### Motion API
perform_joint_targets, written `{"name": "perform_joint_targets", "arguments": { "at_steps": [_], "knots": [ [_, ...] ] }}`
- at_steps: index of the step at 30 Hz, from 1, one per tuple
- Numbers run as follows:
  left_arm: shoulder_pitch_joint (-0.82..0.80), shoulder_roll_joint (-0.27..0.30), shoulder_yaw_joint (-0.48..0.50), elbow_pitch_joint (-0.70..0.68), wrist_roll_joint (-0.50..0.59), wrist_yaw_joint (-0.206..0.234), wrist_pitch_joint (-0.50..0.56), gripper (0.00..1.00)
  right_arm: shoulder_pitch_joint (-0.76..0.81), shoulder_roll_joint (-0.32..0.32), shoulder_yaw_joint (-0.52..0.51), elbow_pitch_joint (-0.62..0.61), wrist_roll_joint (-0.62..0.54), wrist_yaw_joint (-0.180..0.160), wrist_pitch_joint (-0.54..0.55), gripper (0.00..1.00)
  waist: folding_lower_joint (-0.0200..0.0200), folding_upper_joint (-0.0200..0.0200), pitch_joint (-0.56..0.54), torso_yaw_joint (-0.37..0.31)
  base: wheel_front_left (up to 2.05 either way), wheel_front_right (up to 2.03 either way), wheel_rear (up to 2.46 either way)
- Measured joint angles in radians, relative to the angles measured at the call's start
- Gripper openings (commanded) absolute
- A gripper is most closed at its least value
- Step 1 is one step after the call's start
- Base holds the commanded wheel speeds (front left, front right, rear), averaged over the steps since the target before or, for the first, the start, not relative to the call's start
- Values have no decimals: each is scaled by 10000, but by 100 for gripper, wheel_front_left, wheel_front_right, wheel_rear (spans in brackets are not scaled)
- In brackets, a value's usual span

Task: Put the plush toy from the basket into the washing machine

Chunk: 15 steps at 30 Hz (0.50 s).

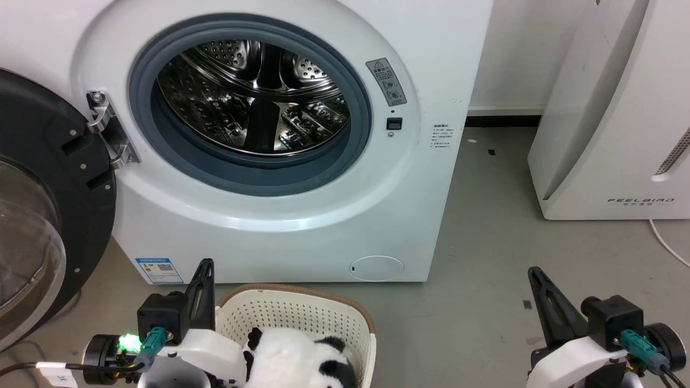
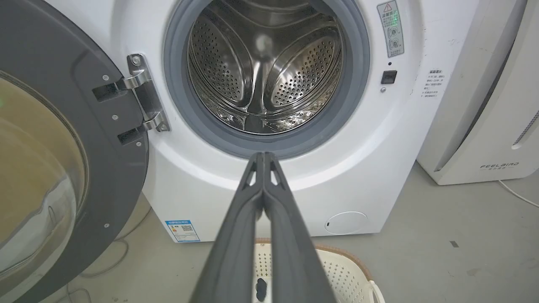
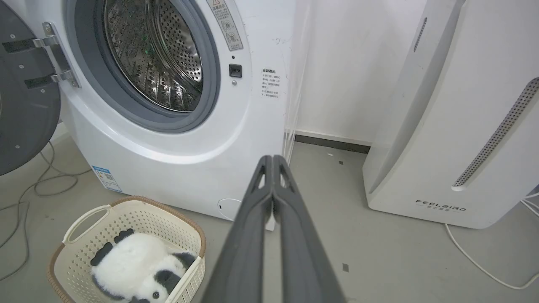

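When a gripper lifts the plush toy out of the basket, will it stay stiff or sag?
The plush toy looks fluffy and soft, so it will probably sag and squash under a pinch, and weigh little for its size. Its long fur might slide out of a shallow grip.

A grey floor (image 1: pixel 485 242) runs to a far white wall (image 1: pixel 517 54) with a dark baseboard (image 1: pixel 501 121). A white FEELBIRD appliance (image 1: pixel 609 118) stands right, with a white cable (image 1: pixel 668 245) beside it.
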<state>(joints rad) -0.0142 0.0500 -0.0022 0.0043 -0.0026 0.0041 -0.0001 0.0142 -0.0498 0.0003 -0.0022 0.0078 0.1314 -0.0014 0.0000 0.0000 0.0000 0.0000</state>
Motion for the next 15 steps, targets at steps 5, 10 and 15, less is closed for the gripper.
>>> {"name": "perform_joint_targets", "arguments": {
  "at_steps": [5, 10, 15],
  "knots": [
    [0, 0, 0, 0, 0, 0, 0, 100, 0, 0, 0, 0, 0, 0, -2, 100, 0, 0, 0, 0, 0, 0, 0],
    [-2, 0, -23, 10, -4, 19, -4, 100, 4, 0, -15, -2, 19, 2, -6, 100, 0, 1, 5, -1, 0, 0, 0],
    [-4, 0, -79, 31, -6, 111, -98, 100, 4, 0, -94, -27, 165, 2, -65, 100, 0, 0, 31, -3, 0, 0, 0]
  ]
}}
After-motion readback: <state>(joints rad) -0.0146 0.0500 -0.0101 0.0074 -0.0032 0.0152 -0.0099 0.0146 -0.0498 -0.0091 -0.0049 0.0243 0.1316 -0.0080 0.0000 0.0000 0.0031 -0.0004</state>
